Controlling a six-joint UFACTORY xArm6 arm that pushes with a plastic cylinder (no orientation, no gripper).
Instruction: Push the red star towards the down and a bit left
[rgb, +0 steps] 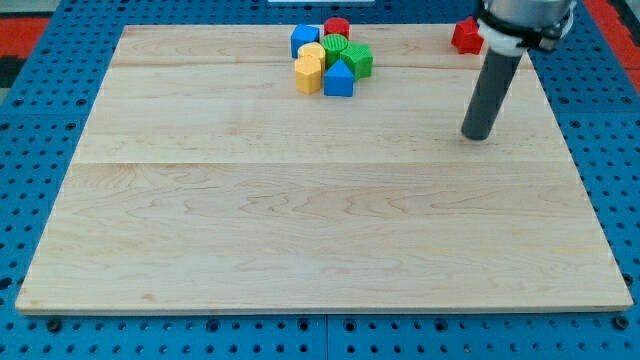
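The red star (465, 36) lies near the board's top right edge, partly hidden by the arm's body. My tip (477, 136) rests on the board well below the star and slightly to its right, apart from it. A cluster of blocks sits at the top centre: a blue block (304, 39), a red block (336, 28), a green round block (334, 46), a green block (360, 60), two yellow blocks (309, 72), and a blue triangular block (339, 79).
The wooden board (320, 200) lies on a blue perforated table. The arm's body (525, 20) hangs over the board's top right corner.
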